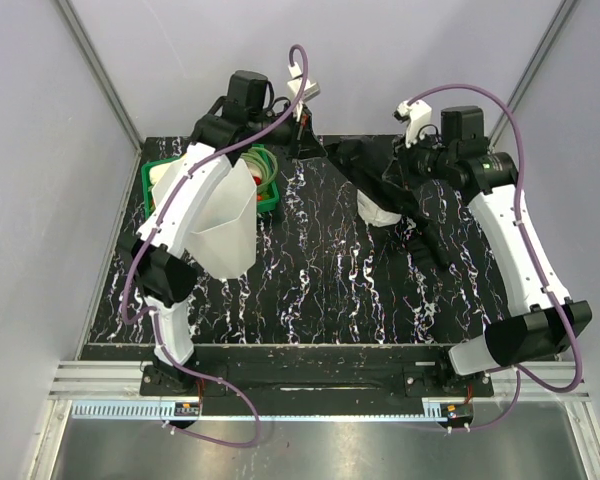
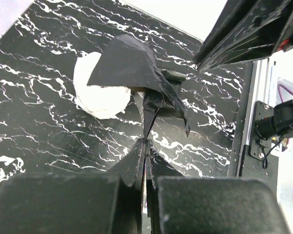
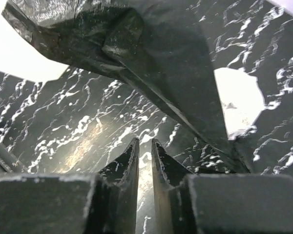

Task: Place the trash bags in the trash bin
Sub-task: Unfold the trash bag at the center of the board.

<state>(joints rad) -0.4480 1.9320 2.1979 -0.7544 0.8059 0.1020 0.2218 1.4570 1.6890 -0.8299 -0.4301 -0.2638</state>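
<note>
Left gripper (image 2: 145, 142) clamps one trash bag (image 2: 132, 63) | right gripper (image 3: 144, 144) ajar | one trash bin (image 1: 230, 230)

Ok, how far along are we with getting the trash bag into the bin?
Done: the left tool has the trash bag pinched, the film reaching over the white roll. In hand: the right tool is slightly open near the film, gripping nothing. Left: carrying the bag across to the trash bin on the left side and getting it inside.
</note>
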